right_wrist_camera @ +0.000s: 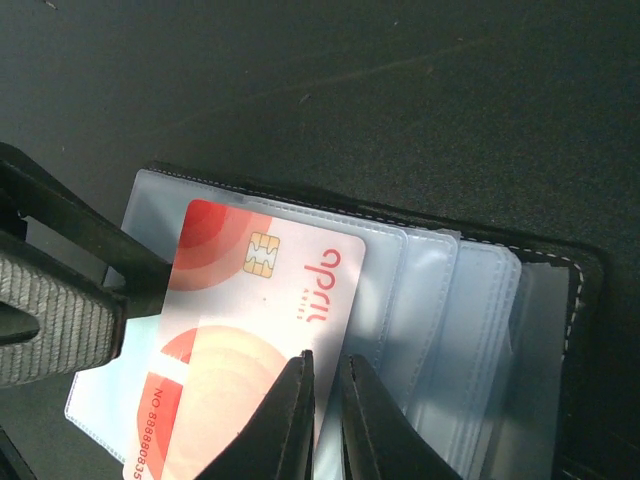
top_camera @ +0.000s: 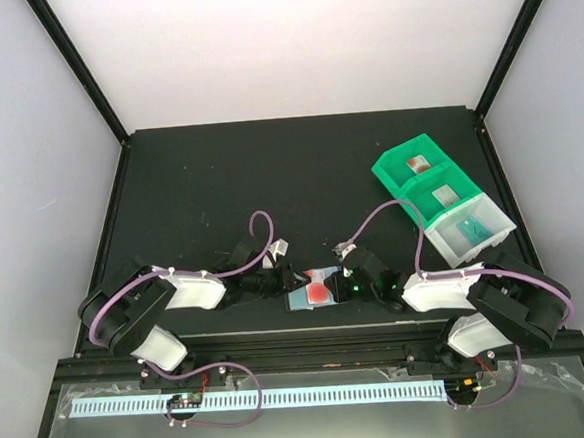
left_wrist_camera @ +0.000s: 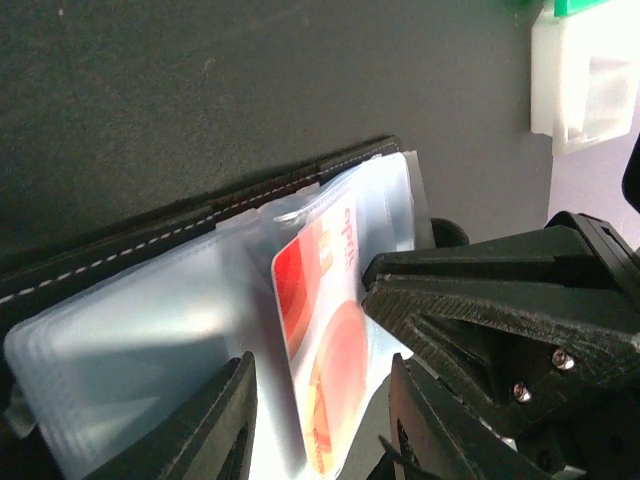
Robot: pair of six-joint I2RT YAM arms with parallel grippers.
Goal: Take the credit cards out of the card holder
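The card holder [top_camera: 302, 299] lies open at the table's near middle, black outside with pale blue-grey sleeves [right_wrist_camera: 470, 330]. A red and white credit card [right_wrist_camera: 250, 300] sticks partly out of a sleeve; it also shows in the left wrist view [left_wrist_camera: 320, 300]. My right gripper [right_wrist_camera: 325, 365] is pinched on the card's right edge, and it sits right of the holder in the top view [top_camera: 342, 286]. My left gripper [left_wrist_camera: 320, 370] stands open, its fingers straddling the sleeves and the card. It sits at the holder's left side [top_camera: 286, 280].
A green bin tray [top_camera: 408, 156] holding a red card [top_camera: 415, 162] and a clear bin [top_camera: 492, 215] holding a teal-green card [top_camera: 470, 231] stand at the right back. The clear bin also shows in the left wrist view [left_wrist_camera: 585, 80]. Cables loop over both arms.
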